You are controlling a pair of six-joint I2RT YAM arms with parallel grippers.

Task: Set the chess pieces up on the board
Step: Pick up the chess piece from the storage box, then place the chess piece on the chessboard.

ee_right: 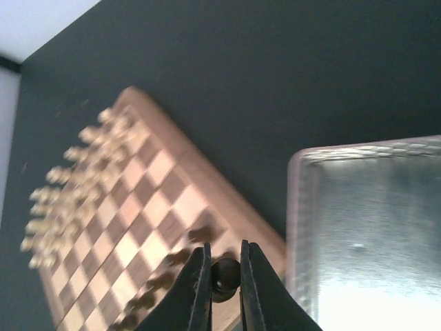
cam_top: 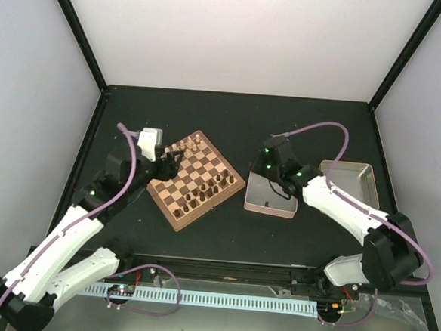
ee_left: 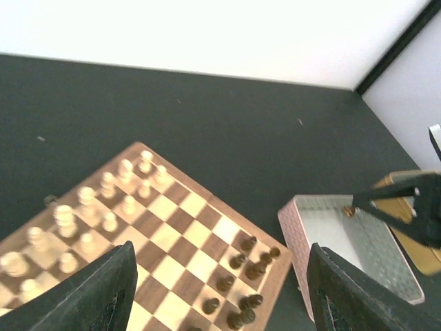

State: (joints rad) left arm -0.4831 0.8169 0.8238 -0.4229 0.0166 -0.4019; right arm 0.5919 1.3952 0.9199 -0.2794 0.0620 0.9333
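On the tabletop [cam_top: 232,113], the board [cam_top: 197,180] lies angled beside a tin [cam_top: 271,198]. The left hand [ee_left: 220,252] hangs open over its pale side. The right hand [ee_right: 224,256] pinches a dark chess piece [ee_right: 224,276] near the board's tin-side edge. Lowered crooked, it could topple the dark pieces [ee_left: 248,265] crowded there.

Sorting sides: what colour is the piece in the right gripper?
Dark brown. The piece shows best in the right wrist view.

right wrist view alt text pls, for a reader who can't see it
The right gripper is shut on a small dark chess piece. Beyond it lies the chessboard, cream pieces blurred along its far side, with a pink-rimmed silvery tin to the right.
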